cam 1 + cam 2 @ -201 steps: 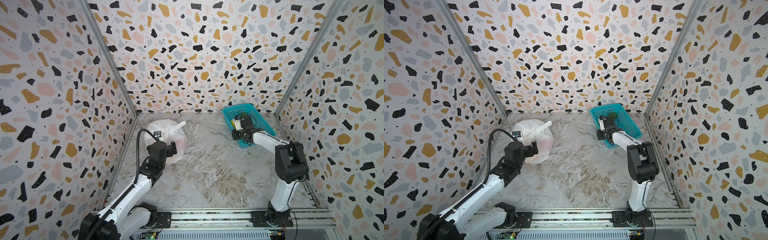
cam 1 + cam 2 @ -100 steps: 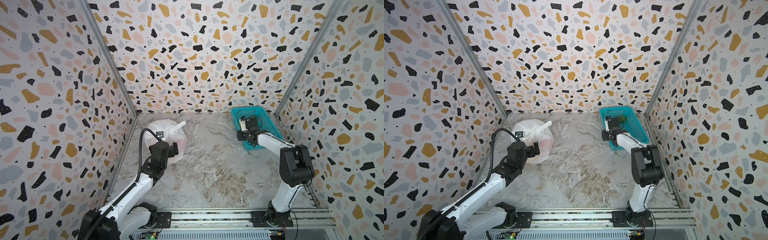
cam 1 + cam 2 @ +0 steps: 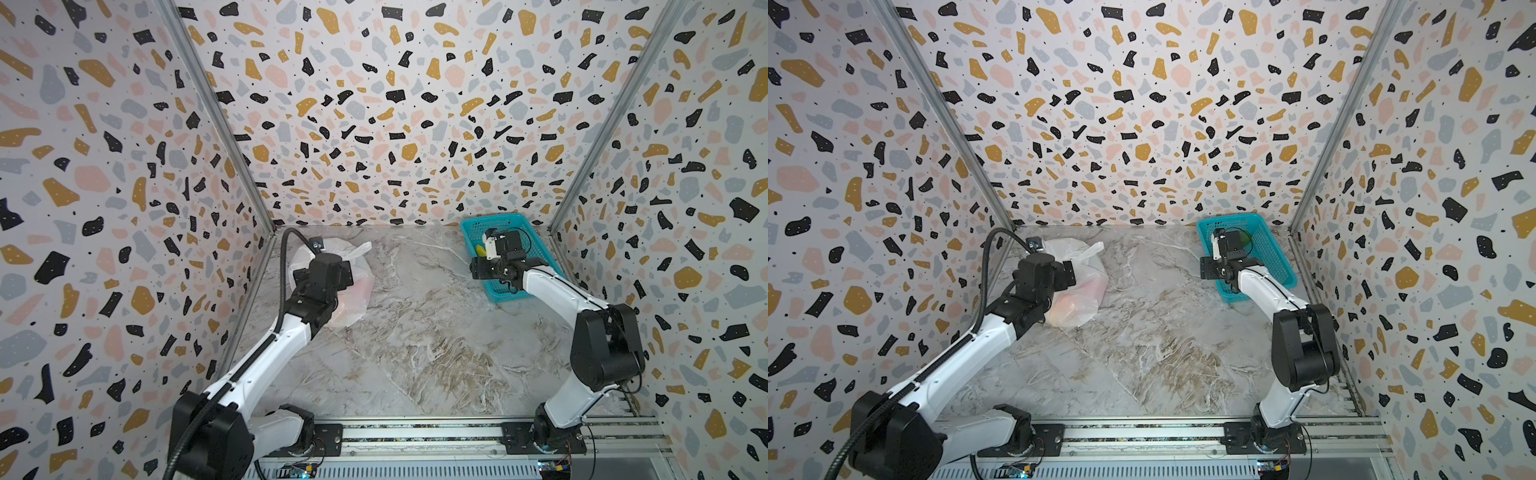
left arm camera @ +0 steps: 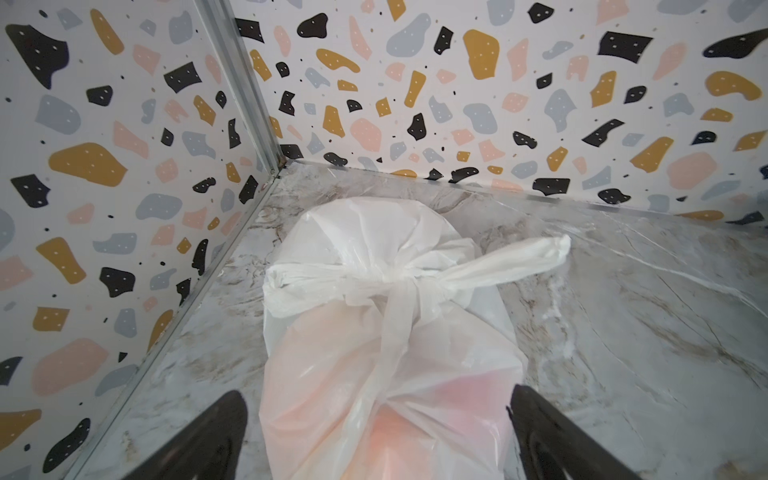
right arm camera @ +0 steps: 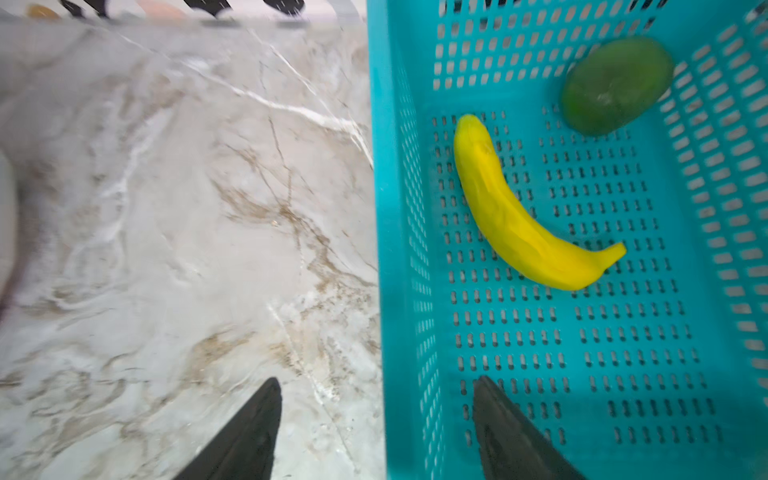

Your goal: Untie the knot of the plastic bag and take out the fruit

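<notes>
The thin white crinkly plastic bag [image 4: 395, 332] lies on the grey marble bench [image 3: 415, 332] near the back left corner, its small twisted white knot [image 4: 411, 282] tied shut. Pink and orange fruit [image 4: 399, 436] shows through, maybe two pieces. The left tool [image 4: 376, 395] is wide open, one finger each side of the bag. The right tool [image 5: 376, 384] is open too, empty, over the edge of the teal plastic basket [image 5: 382, 208] holding a long yellow toy banana [image 5: 511, 220] and a dark green oval fruit [image 5: 615, 87]
</notes>
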### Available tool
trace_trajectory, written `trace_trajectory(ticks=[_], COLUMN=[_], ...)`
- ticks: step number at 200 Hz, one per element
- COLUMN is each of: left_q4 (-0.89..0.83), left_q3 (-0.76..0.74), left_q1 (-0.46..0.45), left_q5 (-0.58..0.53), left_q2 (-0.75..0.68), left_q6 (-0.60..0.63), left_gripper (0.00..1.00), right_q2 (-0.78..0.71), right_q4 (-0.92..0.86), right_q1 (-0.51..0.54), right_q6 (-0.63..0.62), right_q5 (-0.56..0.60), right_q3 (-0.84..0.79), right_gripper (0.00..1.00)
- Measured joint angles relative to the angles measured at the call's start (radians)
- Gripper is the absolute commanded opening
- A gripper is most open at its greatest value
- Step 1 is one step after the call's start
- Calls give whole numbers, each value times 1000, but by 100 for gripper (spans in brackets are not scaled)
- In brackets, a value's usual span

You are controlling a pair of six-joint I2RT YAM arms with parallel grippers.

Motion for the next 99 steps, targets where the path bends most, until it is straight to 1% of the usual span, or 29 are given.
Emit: trace_trajectory(ticks=[26, 44, 74, 99], left_q4=[-71, -127, -209, -293], left_q3=[156, 240, 320, 399], left_q1=[73, 106, 116, 117], left_q5=[32, 56, 118, 150], left_q2=[138, 238, 387, 494], left_q6=[-1, -10, -42, -55], left_gripper=[100, 96, 92, 92], right_q2=[-87, -127, -163, -178], right_q4=[-22, -40, -74, -86], right_q1=[15, 22, 22, 22], right_q6=[4, 6, 9, 11], right_q5=[-12, -23, -32, -40], right_q3=[20, 22, 21, 21], right_gripper=[78, 80, 83, 84])
